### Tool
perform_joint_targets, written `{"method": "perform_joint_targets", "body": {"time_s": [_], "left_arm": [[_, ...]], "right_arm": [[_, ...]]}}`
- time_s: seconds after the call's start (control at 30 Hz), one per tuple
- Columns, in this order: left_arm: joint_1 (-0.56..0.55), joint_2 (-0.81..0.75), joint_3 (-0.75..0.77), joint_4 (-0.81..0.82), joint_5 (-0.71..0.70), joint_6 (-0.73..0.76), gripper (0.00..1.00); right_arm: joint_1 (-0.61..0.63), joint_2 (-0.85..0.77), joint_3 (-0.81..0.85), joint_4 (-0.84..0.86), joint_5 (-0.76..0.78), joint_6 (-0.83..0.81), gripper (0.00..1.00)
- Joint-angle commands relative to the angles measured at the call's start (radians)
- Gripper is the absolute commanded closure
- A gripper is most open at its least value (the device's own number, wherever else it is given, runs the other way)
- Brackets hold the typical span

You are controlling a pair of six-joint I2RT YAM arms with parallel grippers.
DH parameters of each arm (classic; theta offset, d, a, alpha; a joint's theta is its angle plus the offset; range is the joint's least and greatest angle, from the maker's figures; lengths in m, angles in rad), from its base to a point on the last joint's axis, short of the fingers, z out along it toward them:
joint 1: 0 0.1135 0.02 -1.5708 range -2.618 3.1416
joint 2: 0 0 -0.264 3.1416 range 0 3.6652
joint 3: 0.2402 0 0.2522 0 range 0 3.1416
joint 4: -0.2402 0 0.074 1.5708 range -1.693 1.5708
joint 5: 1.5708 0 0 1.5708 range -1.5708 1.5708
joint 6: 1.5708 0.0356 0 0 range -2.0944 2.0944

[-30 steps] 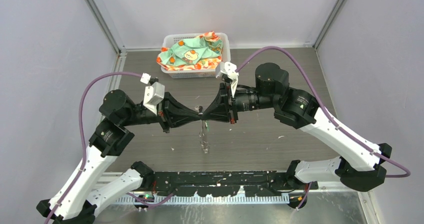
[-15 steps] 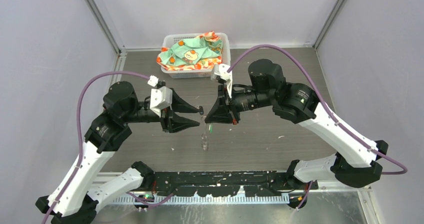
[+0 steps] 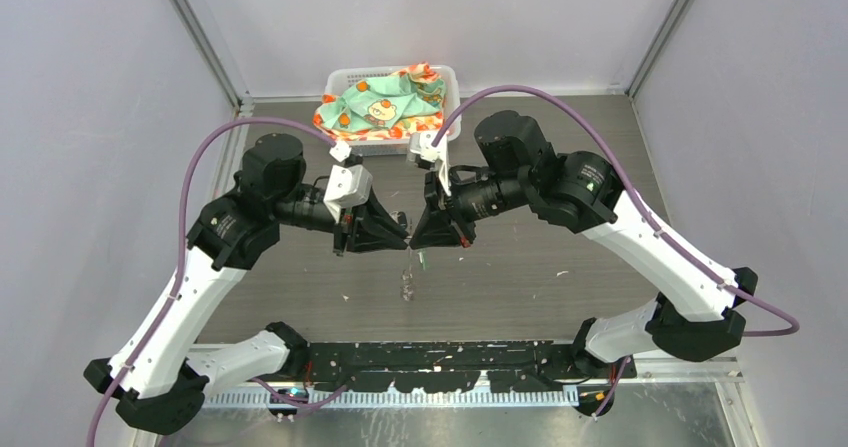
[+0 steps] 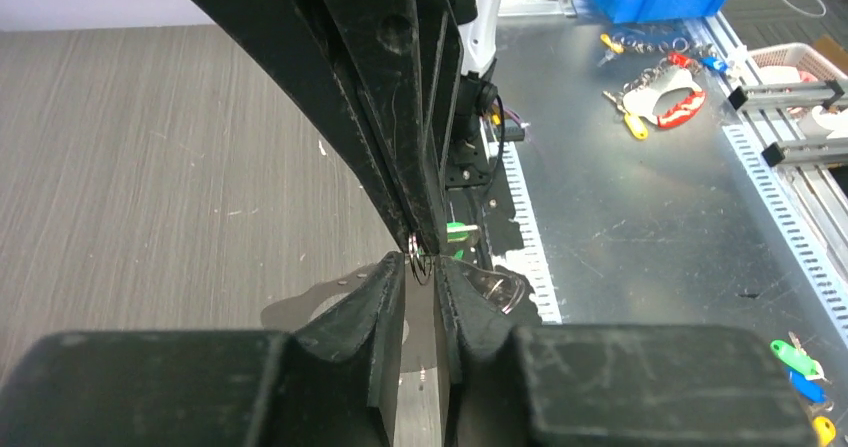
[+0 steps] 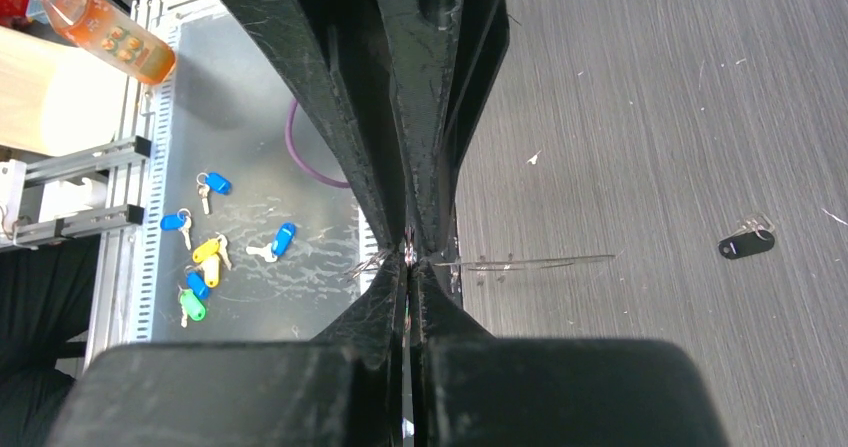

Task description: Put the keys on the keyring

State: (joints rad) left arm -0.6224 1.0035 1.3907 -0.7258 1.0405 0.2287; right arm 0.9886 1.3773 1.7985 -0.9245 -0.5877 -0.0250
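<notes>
Keyring (image 3: 407, 285): hangs in the air over the middle of the table (image 3: 600, 167), long axis straight down. Its top is pinched at the tip of the right gripper (image 5: 410, 270). Whether its low end touches the surface I cannot tell.
Green key (image 4: 458, 230): dangles just beside the ring's top, on the near-edge side. It looks threaded on already, though the join is too small to see.
Black key (image 5: 747, 244): flat on the table, well apart from both grippers, toward the far edge; nothing holds it.
Right gripper: fingers pressed fully together on the keyring's wire.
Left gripper (image 4: 420, 272): tip to tip with the right one. Its jaws stand a narrow slit apart with the ring's top at the mouth of the slit, and I can make out no firm hold.
Deciding relation: the ring lies straight ahead of the left gripper, between the two tips, while the black key lies off to the far side. The left gripper seems about to take the ring, freeing the right one to fetch the black key.
White basket (image 3: 385, 148): against the far edge, holding a patterned cloth (image 3: 385, 102).
</notes>
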Motion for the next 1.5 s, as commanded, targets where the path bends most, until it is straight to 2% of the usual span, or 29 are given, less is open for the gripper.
{"method": "perform_joint_targets", "body": {"time_s": [0.0, 0.13, 0.27, 0.37, 0.4, 0.5, 0.6, 0.83, 0.97, 1.0, 1.13, 1.2, 1.33, 1.47], "left_arm": [[-0.001, -0.013, 0.043, -0.064, 0.026, 0.057, 0.85], [-0.001, -0.013, 0.048, -0.064, 0.028, 0.058, 0.98], [-0.002, -0.008, 0.054, -0.066, 0.025, 0.057, 0.99], [-0.002, -0.009, 0.057, -0.083, 0.027, 0.068, 0.94], [-0.002, -0.011, 0.059, -0.090, 0.029, 0.069, 0.88], [-0.001, -0.012, 0.063, -0.109, 0.038, 0.075, 0.81], [-0.001, -0.014, 0.065, -0.123, 0.043, 0.076, 0.79], [-0.001, -0.005, 0.068, -0.126, 0.020, 0.100, 0.98], [-0.002, -0.001, 0.067, -0.117, 0.021, 0.093, 1.00], [-0.001, -0.002, 0.063, -0.106, 0.018, 0.081, 1.00], [-0.001, -0.032, 0.015, 0.004, -0.029, -0.041, 1.00], [-0.001, -0.070, -0.040, 0.111, -0.037, -0.144, 1.00], [-0.001, -0.139, -0.142, 0.345, -0.057, -0.324, 1.00], [-0.001, -0.154, -0.161, 0.452, -0.071, -0.400, 1.00]], "right_arm": [[0.010, -0.005, 0.061, -0.004, -0.017, -0.019, 0.99], [0.011, 0.015, 0.083, -0.021, -0.022, -0.021, 0.99], [0.020, 0.046, 0.125, -0.062, -0.023, -0.033, 0.99], [0.027, 0.063, 0.149, -0.093, -0.016, -0.044, 0.99], [0.030, 0.067, 0.153, -0.098, -0.013, -0.047, 0.99], [0.031, 0.072, 0.163, -0.105, -0.005, -0.050, 0.99], [0.033, 0.077, 0.170, -0.107, -0.003, -0.050, 0.99], [0.045, 0.097, 0.192, -0.130, -0.001, -0.056, 0.99], [0.051, 0.102, 0.200, -0.128, 0.005, -0.052, 0.99], [0.050, 0.097, 0.197, -0.119, 0.014, -0.041, 0.96], [0.048, -0.002, 0.079, 0.054, 0.109, 0.016, 0.67], [0.040, -0.090, 0.002, 0.155, 0.145, 0.054, 0.59], [0.021, -0.205, -0.110, 0.279, 0.171, 0.124, 0.53], [0.021, -0.302, -0.252, 0.392, 0.205, 0.187, 0.50]]}}
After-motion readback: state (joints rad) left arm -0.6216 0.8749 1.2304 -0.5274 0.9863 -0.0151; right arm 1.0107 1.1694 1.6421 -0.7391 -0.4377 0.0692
